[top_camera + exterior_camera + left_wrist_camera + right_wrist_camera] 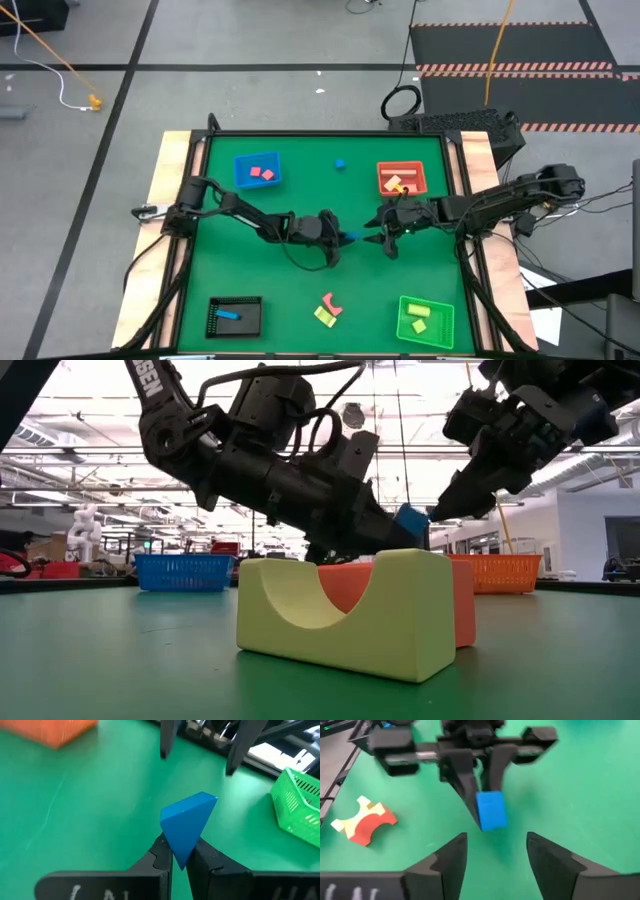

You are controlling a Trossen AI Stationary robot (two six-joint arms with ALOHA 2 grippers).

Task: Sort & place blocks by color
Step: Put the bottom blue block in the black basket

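Left gripper point(482, 795) pinches a blue block point(491, 810); right gripper point(495, 852) spread; blue tray point(258, 171) holds red blocks point(262, 173).

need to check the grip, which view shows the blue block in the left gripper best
Left wrist view: the blue block is at its centre, pinched. The right wrist view shows it farther off, the low view one corner, the high view a speck.
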